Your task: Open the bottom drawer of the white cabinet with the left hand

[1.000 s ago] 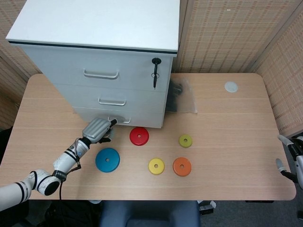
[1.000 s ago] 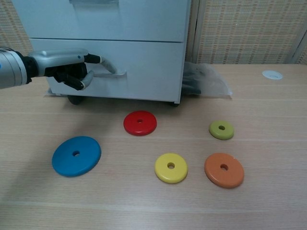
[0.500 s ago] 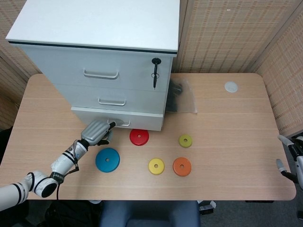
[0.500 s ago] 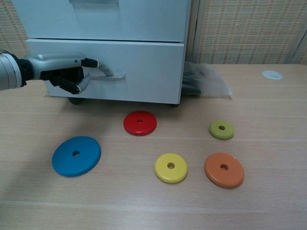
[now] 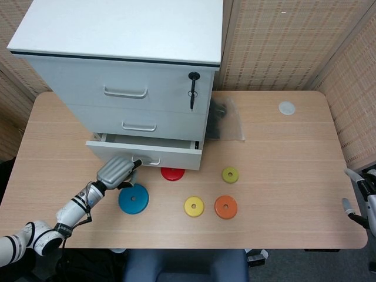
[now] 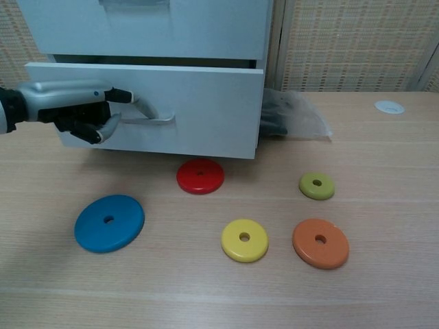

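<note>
The bottom drawer (image 5: pixel 144 154) of the white cabinet (image 5: pixel 123 70) now stands partly out from the cabinet front, with a dark gap showing along its top edge in both views. A second ago it sat nearly flush, and half a second ago it had only just started to come forward. The left hand (image 6: pixel 75 113) has moved back toward the robot with it. Its fingers (image 6: pixel 134 104) are hooked around the drawer's handle (image 6: pixel 147 120), the rest of the hand curled beneath, so it grips the handle just as it did in the earlier frames.

From the head view, the drawer front now overhangs the far edge of the red disc (image 5: pixel 172 173), which earlier lay fully clear of it. In the chest view the red disc (image 6: pixel 199 175) sits just in front of the drawer. The blue disc (image 5: pixel 133 198) lies right beside the left hand, and the yellow disc (image 5: pixel 194 205), orange disc (image 5: pixel 225 207) and green disc (image 5: pixel 230 174) rest where they were on the table (image 5: pixel 282 170).

The right hand (image 5: pixel 357 197) shows only at the right edge of the head view, off the table, unchanged; too little of it is visible to tell how its fingers lie.
</note>
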Action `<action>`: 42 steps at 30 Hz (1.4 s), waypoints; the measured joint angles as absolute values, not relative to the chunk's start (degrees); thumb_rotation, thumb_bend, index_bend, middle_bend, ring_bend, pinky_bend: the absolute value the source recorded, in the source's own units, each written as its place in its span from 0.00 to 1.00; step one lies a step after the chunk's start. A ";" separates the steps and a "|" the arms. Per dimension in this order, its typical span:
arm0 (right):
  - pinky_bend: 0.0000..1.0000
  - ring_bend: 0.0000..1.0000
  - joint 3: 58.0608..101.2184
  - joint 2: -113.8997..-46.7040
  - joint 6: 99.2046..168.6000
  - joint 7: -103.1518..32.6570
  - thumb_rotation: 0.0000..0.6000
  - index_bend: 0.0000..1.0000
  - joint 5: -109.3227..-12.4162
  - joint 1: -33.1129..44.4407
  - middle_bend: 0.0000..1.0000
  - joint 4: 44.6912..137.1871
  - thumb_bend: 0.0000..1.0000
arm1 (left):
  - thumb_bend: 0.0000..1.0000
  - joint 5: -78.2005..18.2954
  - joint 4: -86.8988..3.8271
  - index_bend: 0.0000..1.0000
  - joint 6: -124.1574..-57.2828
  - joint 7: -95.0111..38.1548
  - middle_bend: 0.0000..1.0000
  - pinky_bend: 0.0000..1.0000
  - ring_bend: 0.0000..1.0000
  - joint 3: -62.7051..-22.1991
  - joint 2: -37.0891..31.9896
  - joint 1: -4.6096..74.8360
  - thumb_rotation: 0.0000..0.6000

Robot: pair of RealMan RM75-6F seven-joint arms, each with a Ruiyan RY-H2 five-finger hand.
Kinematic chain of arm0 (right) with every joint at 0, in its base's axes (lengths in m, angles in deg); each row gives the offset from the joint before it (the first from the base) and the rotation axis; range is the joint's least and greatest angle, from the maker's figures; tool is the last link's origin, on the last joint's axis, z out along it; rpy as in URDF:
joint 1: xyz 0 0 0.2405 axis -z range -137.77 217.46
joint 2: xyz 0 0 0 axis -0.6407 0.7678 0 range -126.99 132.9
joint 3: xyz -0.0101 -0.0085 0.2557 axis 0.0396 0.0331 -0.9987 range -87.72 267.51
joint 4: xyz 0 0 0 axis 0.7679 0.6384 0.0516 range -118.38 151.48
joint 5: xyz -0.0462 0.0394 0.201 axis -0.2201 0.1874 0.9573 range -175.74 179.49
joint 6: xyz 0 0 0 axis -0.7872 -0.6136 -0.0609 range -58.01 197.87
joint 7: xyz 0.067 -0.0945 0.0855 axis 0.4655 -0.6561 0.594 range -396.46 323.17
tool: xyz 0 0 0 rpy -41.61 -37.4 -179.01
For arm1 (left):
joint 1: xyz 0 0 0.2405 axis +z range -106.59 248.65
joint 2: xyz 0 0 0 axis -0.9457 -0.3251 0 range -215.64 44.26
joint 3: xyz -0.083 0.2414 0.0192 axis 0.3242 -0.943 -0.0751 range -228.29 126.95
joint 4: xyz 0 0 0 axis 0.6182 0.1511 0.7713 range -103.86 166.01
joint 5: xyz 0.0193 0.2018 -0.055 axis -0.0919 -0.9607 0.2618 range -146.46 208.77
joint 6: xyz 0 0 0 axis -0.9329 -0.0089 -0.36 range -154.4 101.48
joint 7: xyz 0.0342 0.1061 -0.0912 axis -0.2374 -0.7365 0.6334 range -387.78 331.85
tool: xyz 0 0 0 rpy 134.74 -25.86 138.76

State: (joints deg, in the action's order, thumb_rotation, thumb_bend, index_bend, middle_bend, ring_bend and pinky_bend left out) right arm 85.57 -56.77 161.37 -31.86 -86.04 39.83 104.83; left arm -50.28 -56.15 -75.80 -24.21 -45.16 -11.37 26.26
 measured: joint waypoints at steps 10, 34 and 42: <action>0.21 0.19 85.65 -56.63 161.72 -32.34 1.00 0.18 -86.09 40.10 0.28 105.29 0.34 | 0.76 -50.89 -58.12 0.19 -75.98 -25.14 0.96 1.00 1.00 -46.51 -13.05 26.91 1.00; 0.21 0.19 85.73 -56.72 163.06 -32.68 1.00 0.18 -86.32 41.02 0.28 105.57 0.34 | 0.76 -55.35 -64.26 0.19 -79.34 -27.05 0.96 1.00 1.00 -49.69 -16.36 29.46 1.00; 0.21 0.19 85.69 -56.78 163.32 -32.74 1.00 0.18 -86.45 41.16 0.28 105.76 0.34 | 0.76 -57.12 -66.15 0.19 -80.70 -27.30 0.96 1.00 1.00 -50.90 -17.23 30.60 1.00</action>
State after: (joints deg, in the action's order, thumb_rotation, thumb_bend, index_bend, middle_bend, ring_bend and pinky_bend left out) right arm 85.69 -56.78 163.32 -32.74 -86.45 41.16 105.76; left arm -57.12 -66.15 -80.70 -27.30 -50.90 -17.23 30.60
